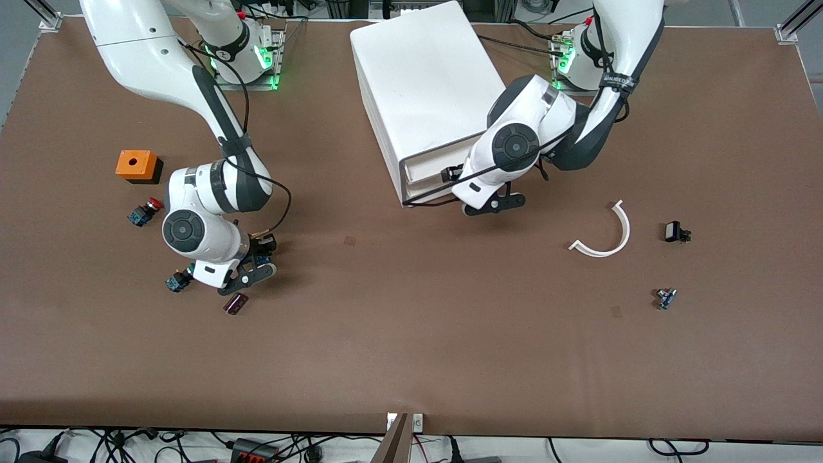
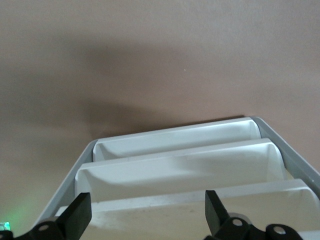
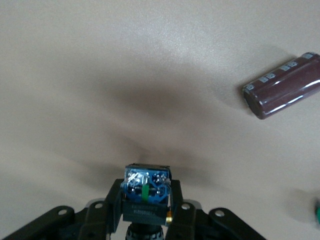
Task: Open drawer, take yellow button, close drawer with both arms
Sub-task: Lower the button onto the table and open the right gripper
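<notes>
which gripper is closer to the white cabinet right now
Left. The left gripper is right at the front of the white cabinet, by its drawers. The right gripper is toward the right arm's end of the table, shut on a button.

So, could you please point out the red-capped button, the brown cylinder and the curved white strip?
red-capped button (image 1: 152, 204): front view, on its red cap.
brown cylinder (image 3: 285, 91): right wrist view, mid-body.
curved white strip (image 1: 622, 238): front view, on its bend.
</notes>
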Controlling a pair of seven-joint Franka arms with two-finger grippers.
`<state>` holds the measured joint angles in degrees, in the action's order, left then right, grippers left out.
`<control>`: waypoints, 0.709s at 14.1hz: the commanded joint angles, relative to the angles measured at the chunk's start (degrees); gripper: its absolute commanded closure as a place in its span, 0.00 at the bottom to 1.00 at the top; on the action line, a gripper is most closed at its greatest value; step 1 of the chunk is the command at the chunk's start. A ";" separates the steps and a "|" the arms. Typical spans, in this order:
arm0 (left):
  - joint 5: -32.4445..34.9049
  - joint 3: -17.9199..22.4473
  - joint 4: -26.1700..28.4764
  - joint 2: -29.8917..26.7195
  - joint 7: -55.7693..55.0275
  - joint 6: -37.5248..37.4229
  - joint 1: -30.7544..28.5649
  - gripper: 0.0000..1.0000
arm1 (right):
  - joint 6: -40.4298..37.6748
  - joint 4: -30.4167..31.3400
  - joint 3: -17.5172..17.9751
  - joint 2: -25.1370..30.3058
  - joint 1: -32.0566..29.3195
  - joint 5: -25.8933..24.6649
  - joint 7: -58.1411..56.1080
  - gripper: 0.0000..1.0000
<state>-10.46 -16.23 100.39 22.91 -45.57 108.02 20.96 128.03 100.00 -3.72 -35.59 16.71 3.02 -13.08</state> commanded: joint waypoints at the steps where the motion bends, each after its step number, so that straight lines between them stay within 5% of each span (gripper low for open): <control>1: -1.58 -1.70 2.44 -2.16 -2.58 -0.18 -0.31 0.00 | -0.41 -1.64 0.20 1.13 0.17 1.02 4.62 0.00; 8: 0.17 -0.91 -1.06 -2.08 -1.45 -0.18 -1.97 0.00 | -19.99 -14.92 -1.11 5.96 -0.45 0.32 12.81 0.00; 10: 8.04 -1.08 -4.14 -2.51 -1.54 -0.35 -3.90 0.00 | -23.08 -15.01 -2.60 8.95 -0.54 0.23 12.81 0.00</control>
<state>-7.76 -17.22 98.89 21.87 -47.71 108.49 19.05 108.14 84.80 -5.38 -29.60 16.47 3.08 -1.07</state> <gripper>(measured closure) 0.000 0.000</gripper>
